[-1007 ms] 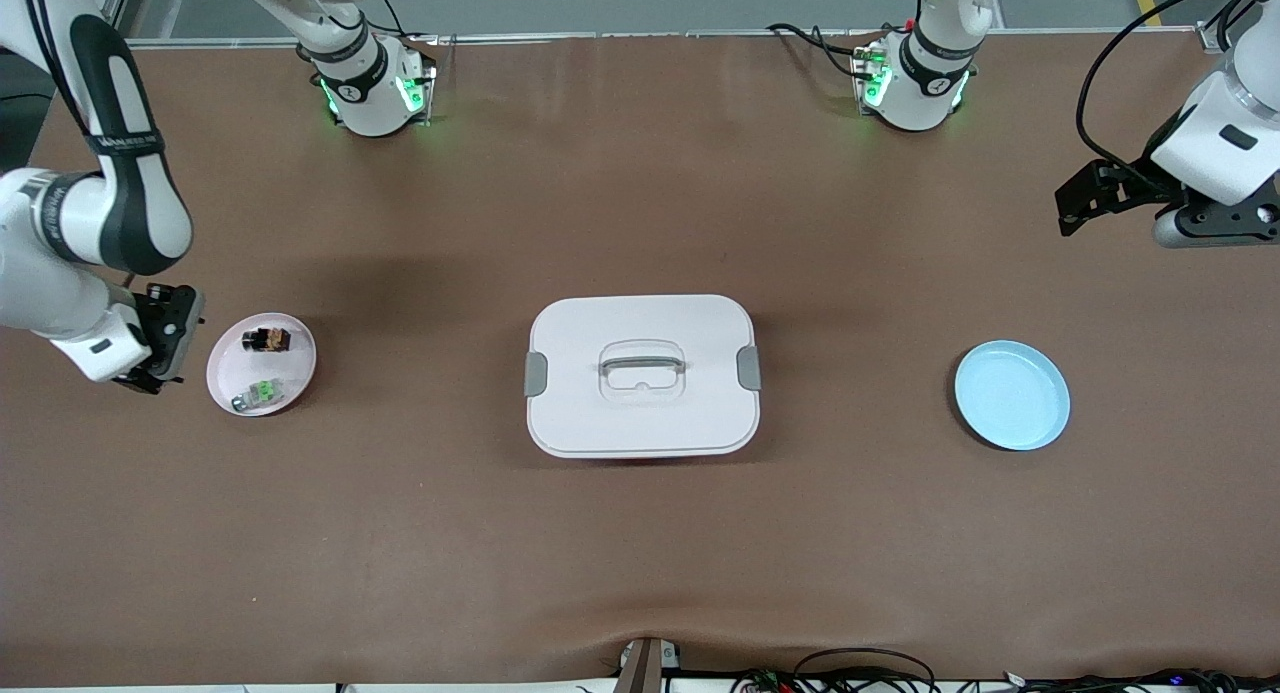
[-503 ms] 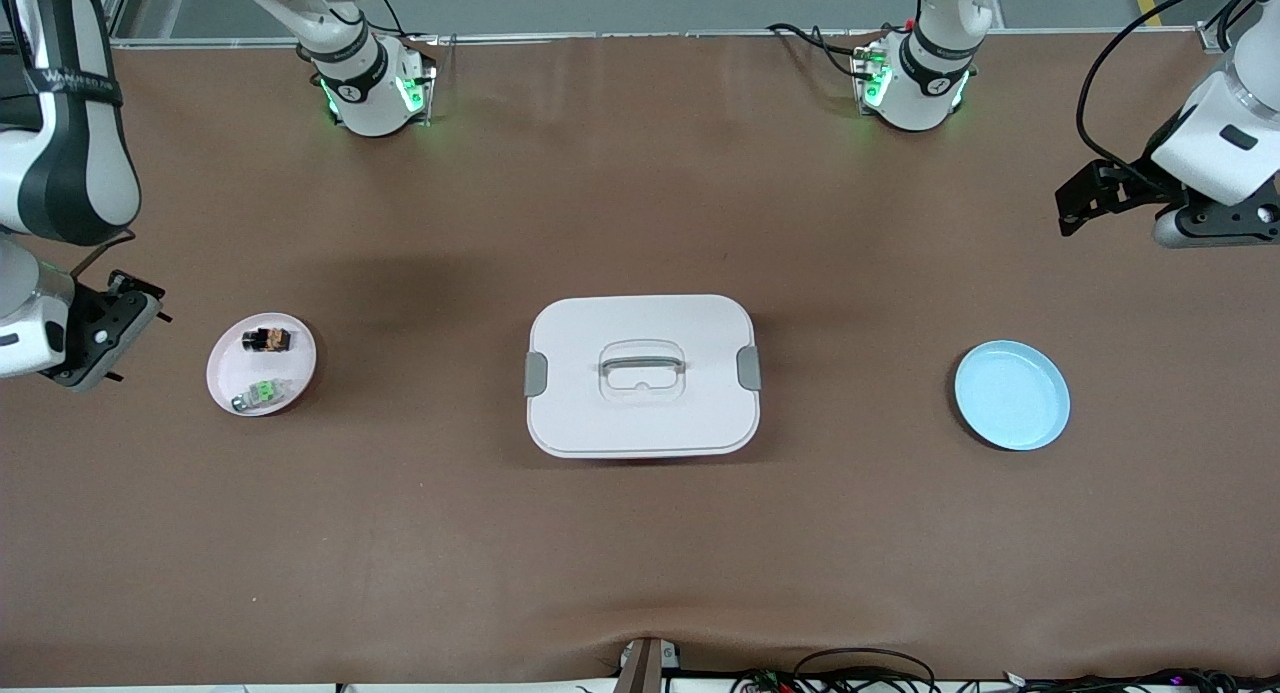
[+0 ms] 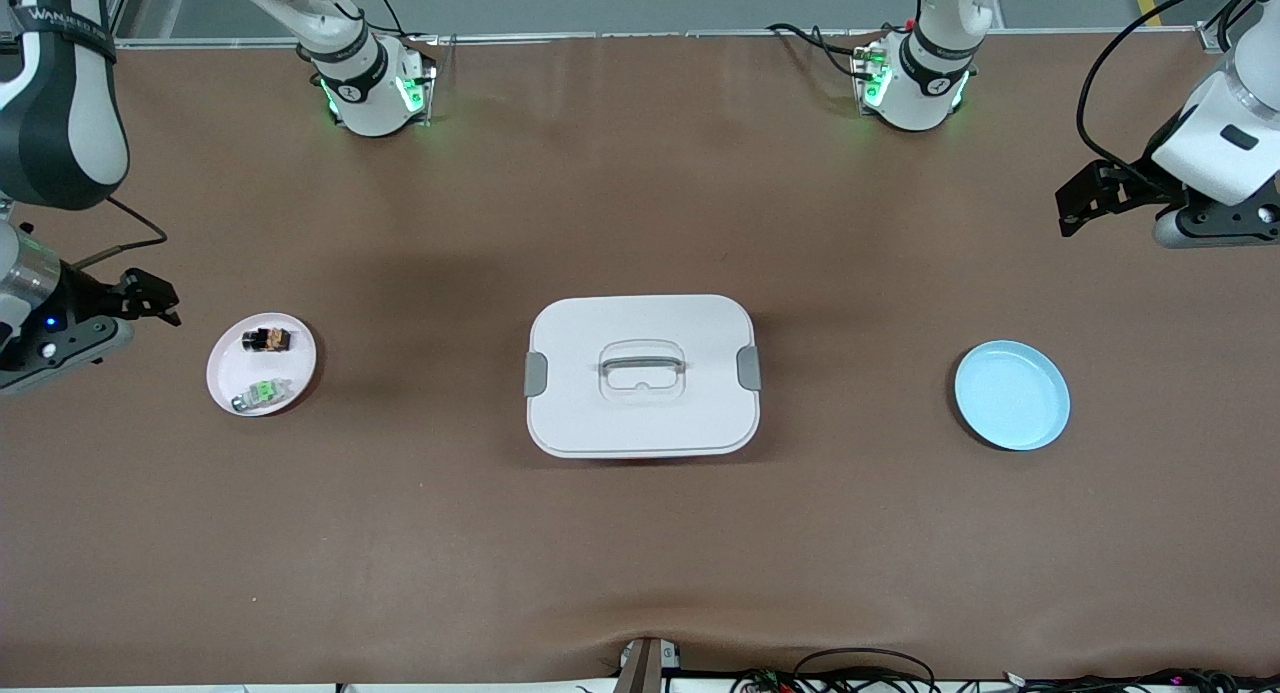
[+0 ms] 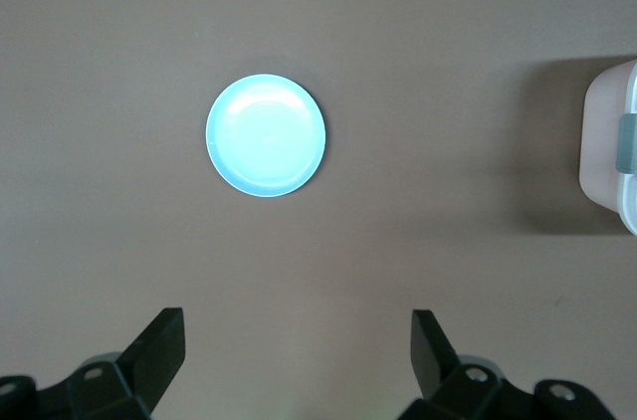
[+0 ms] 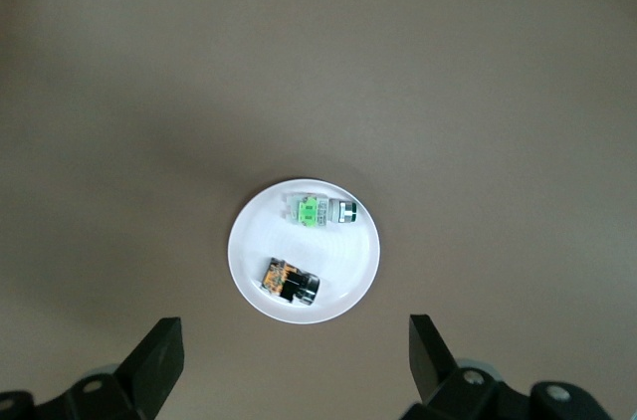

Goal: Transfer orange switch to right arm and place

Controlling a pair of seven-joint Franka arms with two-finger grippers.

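The right gripper [image 3: 150,295] hangs over bare table at the right arm's end, just beside the small pale pink round plate [image 3: 300,368]; its jaws are spread wide with nothing between them, as the right wrist view shows. The tiny black orange switch [image 3: 267,339] lies on that plate, on the part farther from the front camera. The pale clear switch with a green middle [image 3: 258,393] lies on the nearer part, with a clear gap between the two. In the front view the orange switch's long axis runs roughly along the table's length. It lies toward the table's centre from the right gripper's jaws, so the right arm is by far the nearer one.

The large white lidded box with grey clips [image 3: 640,375] sits mid-table, well apart from both plates. The empty light blue round plate [image 3: 1011,394] sits toward the left arm's end.

The left gripper [image 3: 1085,201] waits up over the table's left-arm end, jaws wide apart and empty. There is open table all round the pink plate. The likely snag is clipping the green-middled part or the plate rim.
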